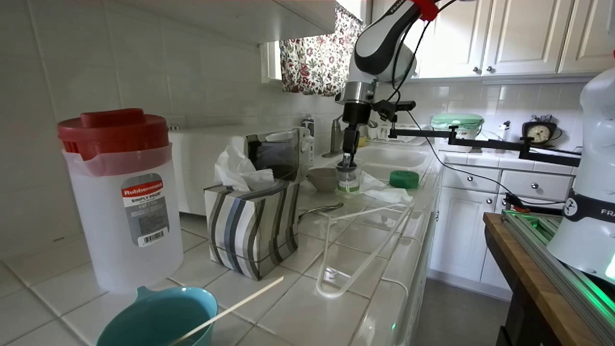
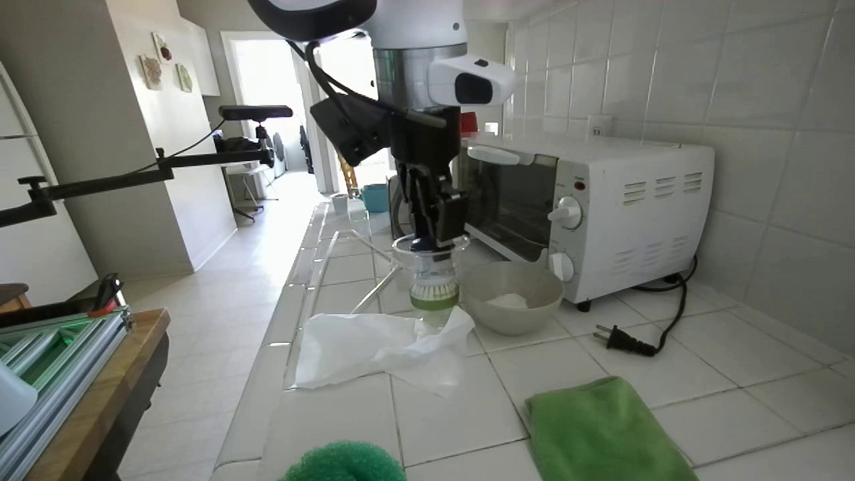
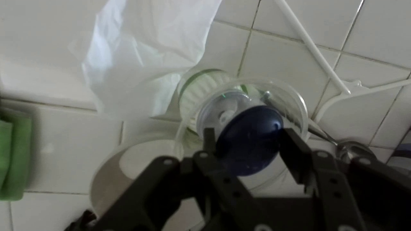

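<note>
My gripper [image 3: 247, 133] is closing on the dark blue rounded knob of a scrub brush [image 3: 252, 144], one finger on each side of it. The brush has a clear body and pale bristles [image 2: 434, 292]. It is inside a clear plastic cup [image 2: 401, 250] on the white tiled counter. The bristles and a green band show through the cup's wall. Whether the brush touches the cup's bottom cannot be told. The gripper points down at the cup's mouth in both exterior views [image 1: 349, 160] [image 2: 435, 237]. A greyish bowl [image 2: 494, 319] stands close beside the cup.
White tissue [image 2: 354, 354] lies by the cup. Nearby are a spoon [image 1: 323, 209], a white wire-like frame [image 1: 331, 291], a striped tissue box [image 1: 250, 230], a toaster oven [image 2: 641, 207], a green scrubber [image 1: 404, 179], a green cloth [image 2: 601, 427], a pitcher [image 1: 125, 211] and a teal cup [image 1: 139, 317].
</note>
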Tool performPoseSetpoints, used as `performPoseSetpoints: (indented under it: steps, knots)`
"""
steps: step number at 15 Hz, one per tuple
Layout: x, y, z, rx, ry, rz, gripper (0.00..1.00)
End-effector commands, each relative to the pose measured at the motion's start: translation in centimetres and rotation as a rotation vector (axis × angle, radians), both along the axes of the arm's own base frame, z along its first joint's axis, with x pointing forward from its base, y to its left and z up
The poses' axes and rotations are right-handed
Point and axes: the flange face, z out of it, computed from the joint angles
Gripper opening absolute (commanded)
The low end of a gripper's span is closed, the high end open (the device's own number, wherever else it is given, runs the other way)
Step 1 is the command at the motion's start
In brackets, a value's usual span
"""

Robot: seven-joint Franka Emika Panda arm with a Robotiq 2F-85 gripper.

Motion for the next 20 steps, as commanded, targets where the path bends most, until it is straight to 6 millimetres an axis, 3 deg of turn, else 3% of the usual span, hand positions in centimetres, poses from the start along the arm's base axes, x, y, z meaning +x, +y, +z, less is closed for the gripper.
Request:
performPoseSetpoints:
  steps: [1,10,20]
  knots:
    - [0.3,-0.3,-0.1,0.022,0.0,0.015,0.27]
    - [0.4,0.0,0.8,0.024,-0.021,0.022,0.07]
    - [0.4,0.0,0.9,0.039,-0.038,0.006,0.07]
